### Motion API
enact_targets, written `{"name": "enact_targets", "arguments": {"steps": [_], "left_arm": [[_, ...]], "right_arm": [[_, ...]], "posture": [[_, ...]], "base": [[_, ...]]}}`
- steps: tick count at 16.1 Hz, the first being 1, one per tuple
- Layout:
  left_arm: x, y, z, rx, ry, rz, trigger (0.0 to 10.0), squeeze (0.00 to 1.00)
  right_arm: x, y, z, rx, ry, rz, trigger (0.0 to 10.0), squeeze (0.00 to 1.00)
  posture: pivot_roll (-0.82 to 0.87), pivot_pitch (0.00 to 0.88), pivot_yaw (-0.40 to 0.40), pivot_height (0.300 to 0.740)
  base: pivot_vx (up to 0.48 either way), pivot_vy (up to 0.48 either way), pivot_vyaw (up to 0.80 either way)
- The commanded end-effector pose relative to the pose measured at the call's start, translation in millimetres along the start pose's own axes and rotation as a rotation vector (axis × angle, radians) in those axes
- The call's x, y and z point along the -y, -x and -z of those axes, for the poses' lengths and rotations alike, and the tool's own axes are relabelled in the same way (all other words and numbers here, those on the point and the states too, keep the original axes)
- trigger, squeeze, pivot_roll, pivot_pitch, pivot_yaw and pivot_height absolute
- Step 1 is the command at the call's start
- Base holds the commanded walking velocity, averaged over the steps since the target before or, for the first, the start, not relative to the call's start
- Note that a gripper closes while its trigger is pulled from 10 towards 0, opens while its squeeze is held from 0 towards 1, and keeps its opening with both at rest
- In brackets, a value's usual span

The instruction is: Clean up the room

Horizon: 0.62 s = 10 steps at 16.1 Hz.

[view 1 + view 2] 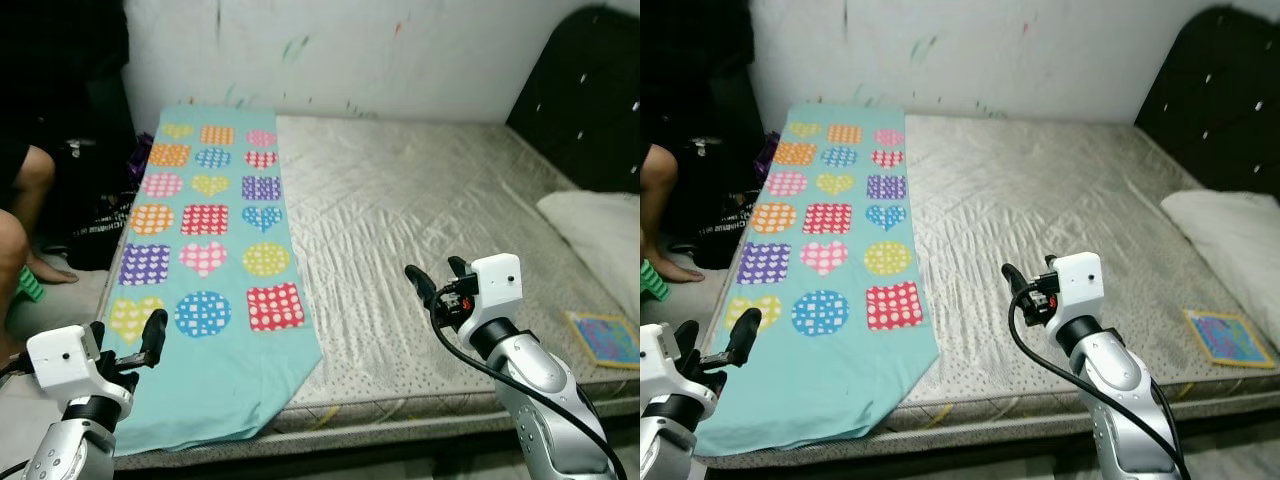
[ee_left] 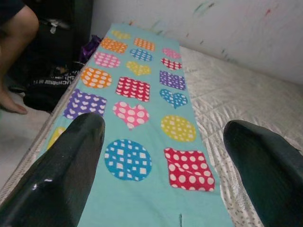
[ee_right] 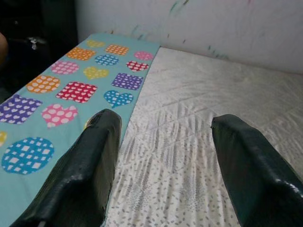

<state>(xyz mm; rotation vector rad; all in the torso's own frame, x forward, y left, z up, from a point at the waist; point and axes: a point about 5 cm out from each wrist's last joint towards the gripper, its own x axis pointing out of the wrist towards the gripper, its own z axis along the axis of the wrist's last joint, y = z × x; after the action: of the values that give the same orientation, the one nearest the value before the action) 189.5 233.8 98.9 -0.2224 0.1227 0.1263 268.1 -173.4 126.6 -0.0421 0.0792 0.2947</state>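
Turquoise patterned blanket (image 1: 205, 270) lies flat along the mattress's (image 1: 420, 220) left side, near corner overhanging. Left gripper (image 1: 125, 345) hovers above its near end, right gripper (image 1: 437, 277) over bare mattress; both wide open, empty, apparently poised for grasping.

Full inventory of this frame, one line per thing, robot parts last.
blanket: 1, turquoise with coloured hearts, squares and circles, along the mattress's left side, near end hanging over the edge
mattress: 1, grey quilted, bare, against the wall
pillow: 1, white, right side by the headboard
headboard: 1, black, far right
book: 1, blue with yellow edge, near right corner of mattress
bag: 1, black, floor left of bed
person's leg: far left
left gripper: open, over blanket
right gripper: open, over mattress
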Motion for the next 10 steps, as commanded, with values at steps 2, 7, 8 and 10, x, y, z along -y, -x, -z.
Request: {"name": "enact_targets", "arguments": {"steps": [2,7,8,10], "left_arm": [[1.3,-3.0,1.8,-0.006,0.002,0.005,10.0,0.00],[3.6,-5.8,3.0,-0.012,-0.007,0.012,10.0,0.00],[3.9,-6.1,3.1,-0.014,-0.008,0.013,10.0,0.00],[4.0,-6.5,3.0,-0.015,-0.010,0.014,10.0,0.00]], "right_arm": [[4.1,0.4,1.3,-0.011,0.016,0.013,10.0,0.00],[3.9,0.1,1.4,-0.007,0.024,0.019,10.0,0.00],[4.6,0.4,2.3,-0.012,0.029,0.030,10.0,0.00],[5.1,-0.3,3.3,-0.022,0.060,0.035,10.0,0.00]], "posture": [[-0.13,0.000,-0.079,0.740],[-0.13,0.000,-0.077,0.740],[-0.13,0.000,-0.076,0.740],[-0.13,0.000,-0.074,0.740]], "base": [[0.000,0.000,0.00],[0.000,0.000,-0.45],[0.000,0.000,0.00],[0.000,0.000,0.00]]}}
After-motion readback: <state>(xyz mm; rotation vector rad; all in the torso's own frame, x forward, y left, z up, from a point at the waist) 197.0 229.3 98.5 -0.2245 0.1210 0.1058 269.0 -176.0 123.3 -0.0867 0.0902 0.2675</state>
